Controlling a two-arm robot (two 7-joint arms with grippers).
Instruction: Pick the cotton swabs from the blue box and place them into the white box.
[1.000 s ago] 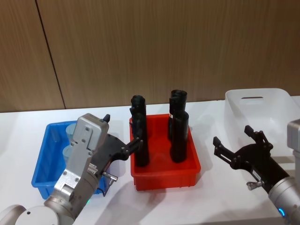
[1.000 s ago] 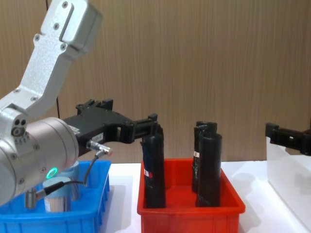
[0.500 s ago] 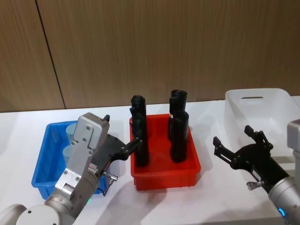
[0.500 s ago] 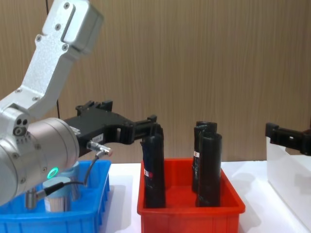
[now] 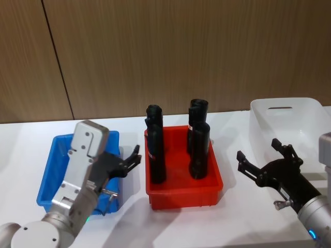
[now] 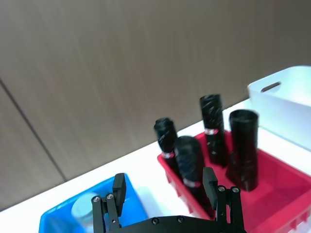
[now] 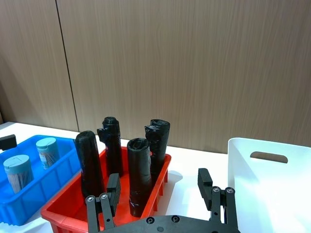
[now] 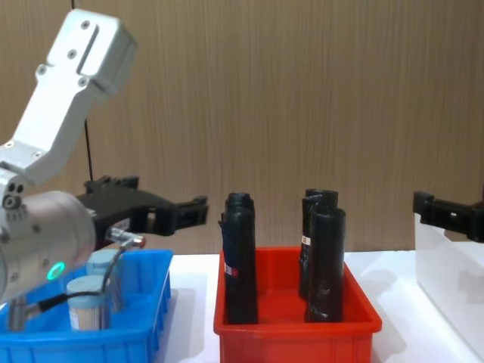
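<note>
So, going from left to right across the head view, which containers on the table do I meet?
The blue box → red bin holding black rolls → white box.

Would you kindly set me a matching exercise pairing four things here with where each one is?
Things:
1 cotton swabs
2 black rolls
3 left gripper
4 right gripper

Places:
A in the red box
B in front of the white box
C in the blue box
D over the blue box's right edge

Pairs: 1-C, 2-A, 3-D, 4-B
</note>
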